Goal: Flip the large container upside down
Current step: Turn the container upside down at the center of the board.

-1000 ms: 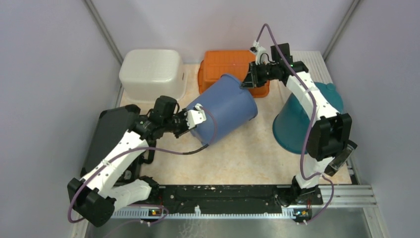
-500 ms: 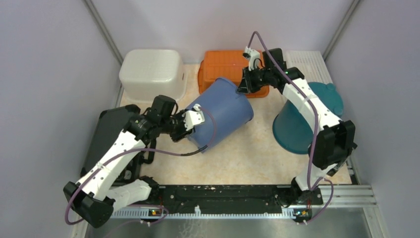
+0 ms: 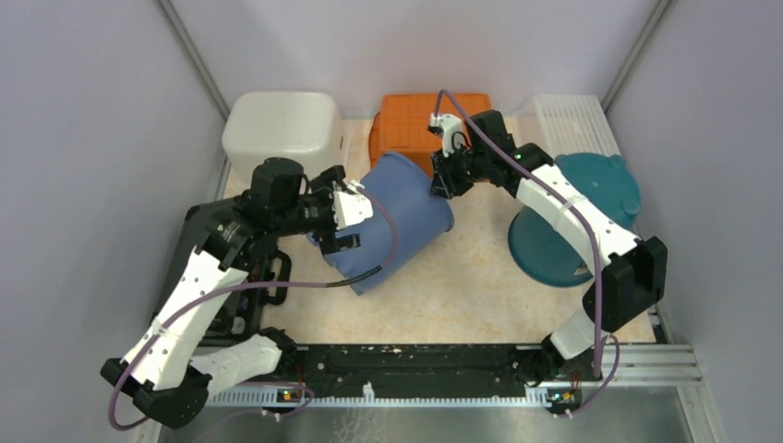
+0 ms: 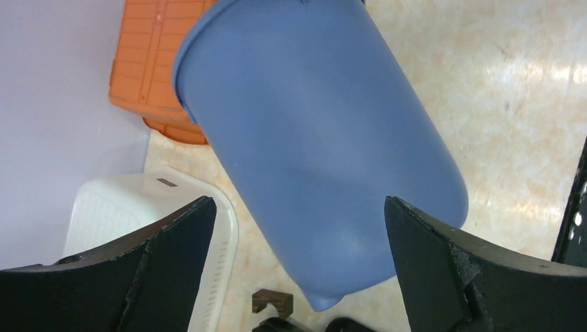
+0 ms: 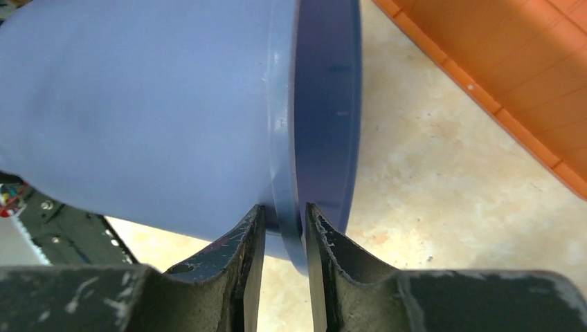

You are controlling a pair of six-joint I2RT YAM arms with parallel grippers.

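Note:
The large container, a blue bucket, lies tilted in mid-table, its base toward the near left and its open mouth toward the far right. My left gripper is wide open above the base end, its fingers on either side of the bucket without touching it. At the mouth, my right gripper has its jaws close on the bucket's rim, one finger outside the wall and one inside the mouth. In the right wrist view the gripper shows the rim filling the narrow space between its fingers.
An upturned white tub stands at the back left and an orange crate behind the bucket. An upturned teal bucket sits at the right with a white crate behind it. A black slab lies at the left edge.
My left gripper let go of the bucket's base, opened wide and rose. My right gripper carried the rim toward the near left, and the bucket shifted with it.

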